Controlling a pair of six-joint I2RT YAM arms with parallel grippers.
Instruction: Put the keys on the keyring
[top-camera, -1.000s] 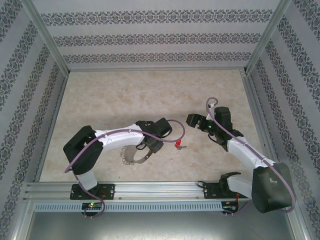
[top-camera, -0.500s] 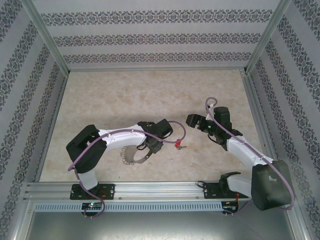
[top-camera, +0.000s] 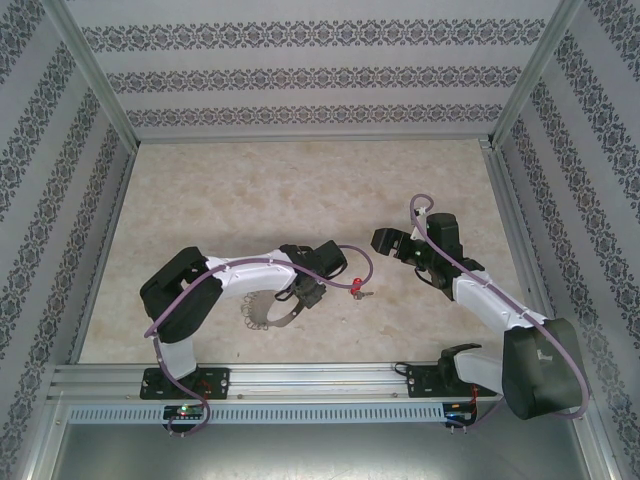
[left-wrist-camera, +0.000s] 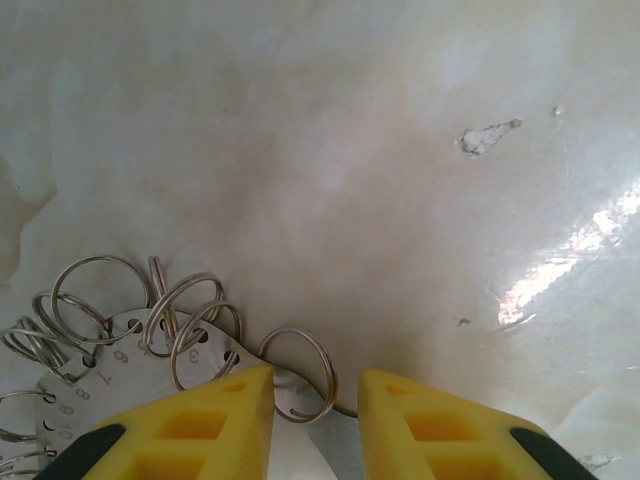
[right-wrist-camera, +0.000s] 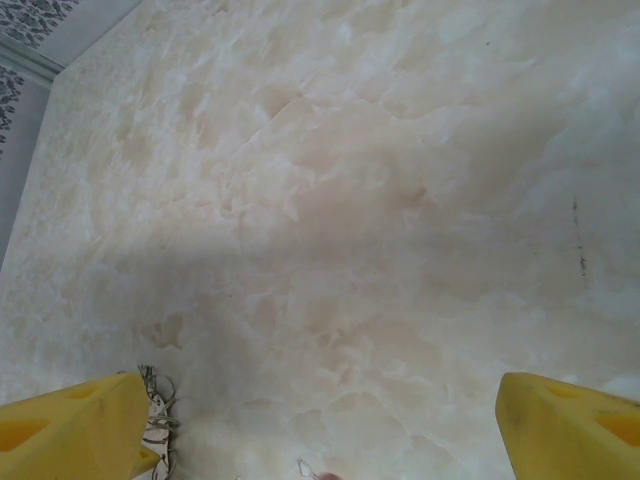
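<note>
left claw (left-wrist-camera: 315, 385): narrow gap astride the large silvery wire keyring (left-wrist-camera: 150, 350), grasp unclear | tiny red-headed key (top-camera: 355, 290): on pale marbled tabletop (top-camera: 250, 190), just beside left claw | right claw (right-wrist-camera: 320, 392): released wide

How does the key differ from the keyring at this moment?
The key is tiny with a red head; the keyring is a large silvery loop, fringed along one side. The key lies in the open; the keyring sits partly under the left gripper. Both rest on the table, apart.
</note>
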